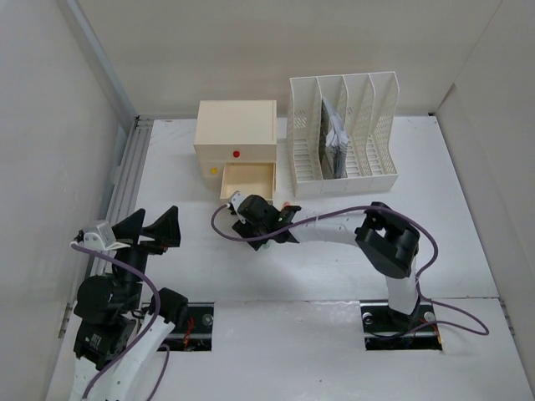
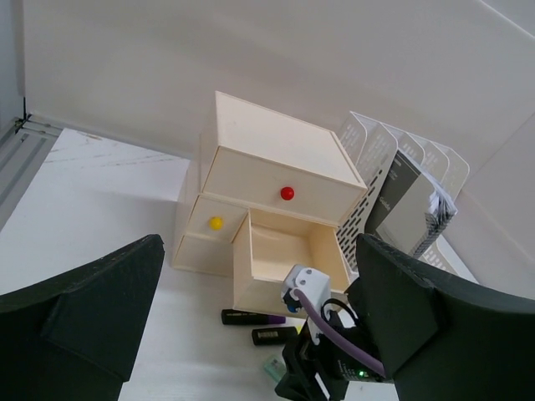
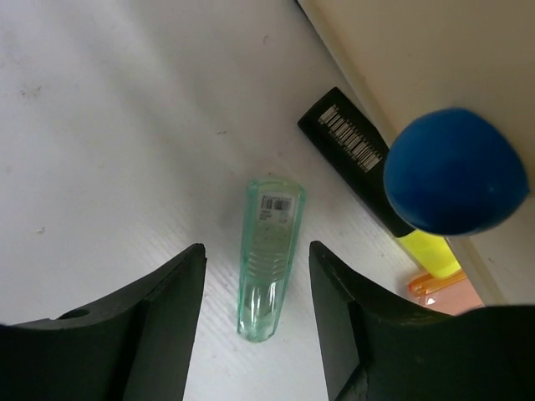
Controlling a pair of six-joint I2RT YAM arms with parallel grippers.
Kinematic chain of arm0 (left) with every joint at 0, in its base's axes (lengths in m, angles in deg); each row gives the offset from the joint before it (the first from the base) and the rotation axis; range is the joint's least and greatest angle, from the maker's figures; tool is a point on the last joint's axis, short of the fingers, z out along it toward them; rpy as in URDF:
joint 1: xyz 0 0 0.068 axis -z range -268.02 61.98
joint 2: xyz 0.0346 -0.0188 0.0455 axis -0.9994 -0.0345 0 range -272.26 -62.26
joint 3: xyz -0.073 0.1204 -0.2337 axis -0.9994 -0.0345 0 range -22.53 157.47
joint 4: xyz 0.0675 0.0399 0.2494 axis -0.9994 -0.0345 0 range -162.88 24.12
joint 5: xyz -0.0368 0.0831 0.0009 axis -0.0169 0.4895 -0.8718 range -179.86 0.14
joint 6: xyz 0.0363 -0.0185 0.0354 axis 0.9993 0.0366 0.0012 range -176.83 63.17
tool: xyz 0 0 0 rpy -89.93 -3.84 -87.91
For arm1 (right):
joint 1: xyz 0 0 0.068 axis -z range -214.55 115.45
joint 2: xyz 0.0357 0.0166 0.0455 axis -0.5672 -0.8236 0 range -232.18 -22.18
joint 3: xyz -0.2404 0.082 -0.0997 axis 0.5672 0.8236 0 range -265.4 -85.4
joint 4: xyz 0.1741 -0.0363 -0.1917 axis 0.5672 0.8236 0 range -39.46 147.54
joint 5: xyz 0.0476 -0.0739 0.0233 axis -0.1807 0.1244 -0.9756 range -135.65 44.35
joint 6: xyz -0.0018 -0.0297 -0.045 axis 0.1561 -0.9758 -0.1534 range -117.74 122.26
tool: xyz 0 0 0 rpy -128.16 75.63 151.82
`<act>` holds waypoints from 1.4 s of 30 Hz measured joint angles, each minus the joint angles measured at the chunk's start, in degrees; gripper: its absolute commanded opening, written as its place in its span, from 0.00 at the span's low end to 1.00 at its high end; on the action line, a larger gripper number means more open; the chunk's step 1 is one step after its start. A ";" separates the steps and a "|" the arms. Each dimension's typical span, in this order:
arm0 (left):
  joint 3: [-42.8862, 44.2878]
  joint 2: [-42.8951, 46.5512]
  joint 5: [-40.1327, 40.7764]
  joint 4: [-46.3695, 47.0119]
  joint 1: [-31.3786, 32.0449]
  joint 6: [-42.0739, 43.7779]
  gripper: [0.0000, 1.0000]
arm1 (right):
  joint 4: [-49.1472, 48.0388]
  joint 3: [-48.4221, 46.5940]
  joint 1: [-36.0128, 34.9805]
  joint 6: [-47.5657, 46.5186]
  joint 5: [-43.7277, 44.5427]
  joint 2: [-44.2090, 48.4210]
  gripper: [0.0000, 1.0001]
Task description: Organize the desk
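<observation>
The desk (image 1: 209, 276), a large flat matte white tabletop, fills the top view, with smooth pale walls at its 9, 12 and 3 o'clock sides and two dark rectangular cut-outs (image 1: 194, 322) along its 6 o'clock edge. Toward 12 o'clock stands a small cream box-shaped drawer unit (image 1: 236, 125) with a red round knob (image 1: 236, 154) and a yellow round knob (image 1: 215, 170); its lower right drawer (image 1: 248, 180) is pulled out. At its 3 o'clock side, just beside it, stands a white slotted plastic file rack (image 1: 343, 134) holding upright printed papers (image 1: 334, 138). The left gripper (image 1: 153, 227), black with wedge-shaped fingers, is raised near the 9 o'clock side, jaws spread wide and grasping nothing. The right gripper (image 3: 256, 249) is lowered at the 6 o'clock side of the pulled-out drawer, jaws released and straddling a translucent green ribbed tube (image 3: 272, 217) lying flat on the desk, a gap visible at either side. At the tube's 2 o'clock lie a black marker with a barcode label and yellow end (image 3: 351, 146), a smooth blue ball-shaped knob (image 3: 456, 171) and a translucent orange piece (image 3: 439, 288).
</observation>
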 measured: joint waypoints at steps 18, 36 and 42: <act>0.00 0.61 0.00 0.02 0.00 0.00 0.99 | -12.68 11.34 -3.19 -4.17 10.43 3.56 0.58; 0.00 1.03 0.00 0.00 0.02 0.00 0.99 | -14.91 15.63 -5.44 -6.03 9.35 6.38 0.56; 0.00 1.16 0.00 0.04 0.00 0.00 0.99 | -15.32 15.67 -5.44 -5.51 6.36 6.36 0.56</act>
